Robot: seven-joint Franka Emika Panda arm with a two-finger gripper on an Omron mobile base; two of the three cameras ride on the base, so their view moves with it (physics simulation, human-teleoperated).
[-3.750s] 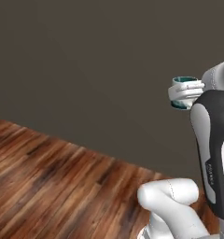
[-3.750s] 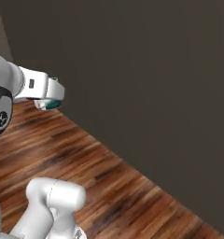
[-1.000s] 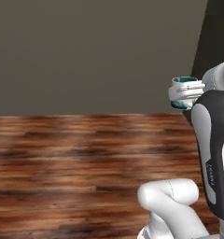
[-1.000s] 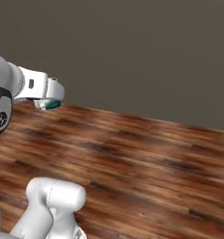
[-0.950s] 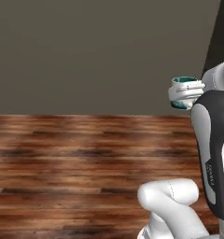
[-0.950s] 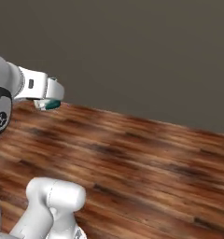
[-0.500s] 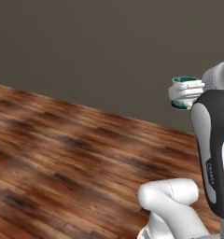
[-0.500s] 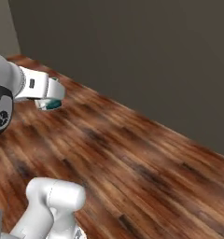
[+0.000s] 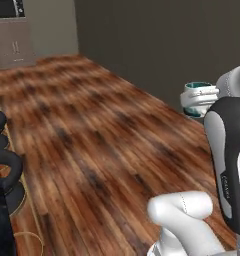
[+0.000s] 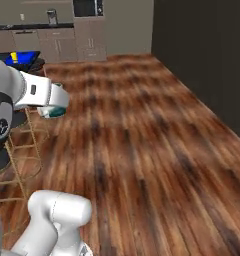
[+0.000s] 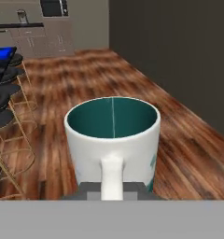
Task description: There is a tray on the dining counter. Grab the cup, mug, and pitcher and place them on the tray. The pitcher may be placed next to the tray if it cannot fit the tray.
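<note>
Hand view, mug (image 11: 113, 140) held, stools (image 11: 4, 100) newly visible

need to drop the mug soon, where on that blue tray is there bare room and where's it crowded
The mug is held up over the wooden floor, shut in the fingers. The blue tray lies far off on the dining counter; its near right part looks bare up to the rim. The yellow cup stands toward its left, so that side is crowded. Stools line the counter's edge.
</note>
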